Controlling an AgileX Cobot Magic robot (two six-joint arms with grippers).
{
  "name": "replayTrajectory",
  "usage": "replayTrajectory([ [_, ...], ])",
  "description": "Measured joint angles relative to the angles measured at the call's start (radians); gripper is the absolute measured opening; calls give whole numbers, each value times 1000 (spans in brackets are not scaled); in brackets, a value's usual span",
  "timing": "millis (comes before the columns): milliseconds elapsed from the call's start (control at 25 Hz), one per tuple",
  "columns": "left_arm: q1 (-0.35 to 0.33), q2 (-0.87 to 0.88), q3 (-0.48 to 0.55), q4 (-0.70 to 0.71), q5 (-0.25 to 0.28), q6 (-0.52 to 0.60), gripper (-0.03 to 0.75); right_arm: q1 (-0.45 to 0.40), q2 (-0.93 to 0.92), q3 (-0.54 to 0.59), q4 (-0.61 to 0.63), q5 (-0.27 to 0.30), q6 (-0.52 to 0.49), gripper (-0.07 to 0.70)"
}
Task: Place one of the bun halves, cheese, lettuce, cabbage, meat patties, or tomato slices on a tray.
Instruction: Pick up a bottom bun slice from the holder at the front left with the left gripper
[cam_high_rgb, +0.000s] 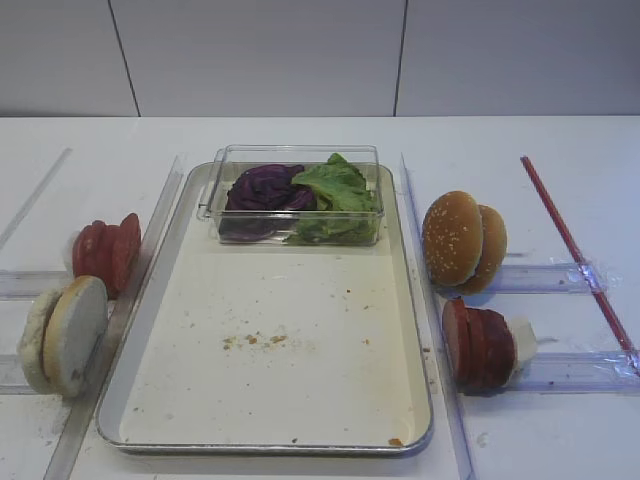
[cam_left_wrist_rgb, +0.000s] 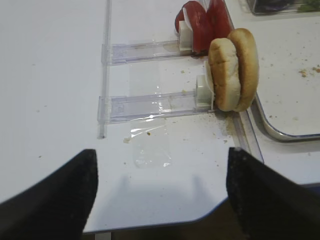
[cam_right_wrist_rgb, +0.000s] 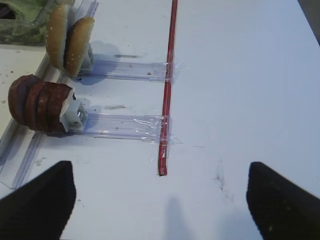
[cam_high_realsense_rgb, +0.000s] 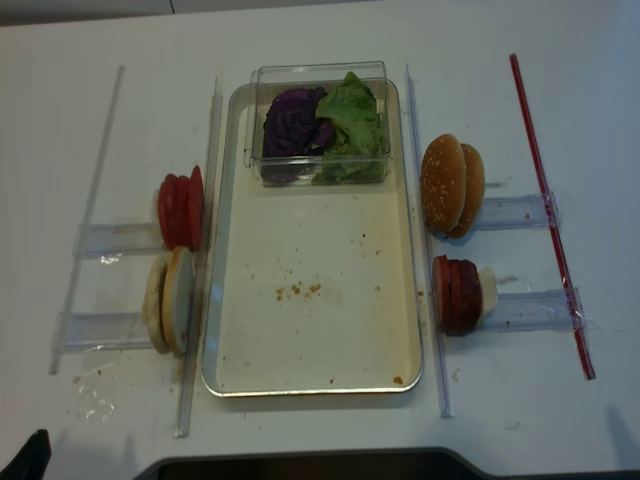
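Observation:
The tray (cam_high_rgb: 300, 390) lies mid-table, its floor bare but for crumbs. A clear box at its far end holds purple cabbage (cam_high_rgb: 262, 188) and green lettuce (cam_high_rgb: 338, 190). Left of the tray, pale bun halves (cam_left_wrist_rgb: 232, 70) stand on edge in a clear rail, with tomato slices (cam_left_wrist_rgb: 202, 22) behind them. On the tray's right are dark meat patties (cam_right_wrist_rgb: 37, 102). No cheese shows. My left gripper (cam_left_wrist_rgb: 160, 192) hovers open and empty over the table's front left corner, short of the bun halves. My right gripper (cam_right_wrist_rgb: 160, 200) is open and empty, well clear of the patties.
Sesame bun tops (cam_right_wrist_rgb: 67, 42) stand in a rail behind the patties. A red strip (cam_right_wrist_rgb: 167, 85) is taped along the table on the right. Clear plastic guide rails (cam_high_realsense_rgb: 200, 250) flank the tray. The table's front edge (cam_left_wrist_rgb: 200, 217) is just under the left gripper.

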Motion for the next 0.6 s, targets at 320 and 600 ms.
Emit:
replayTrajectory([
  [320,0,0,0,0,0,0,492,0,0,0,0,0,0,692],
  [600,-12,65,-62,-29,34,0,492,0,0,0,0,0,0,692],
])
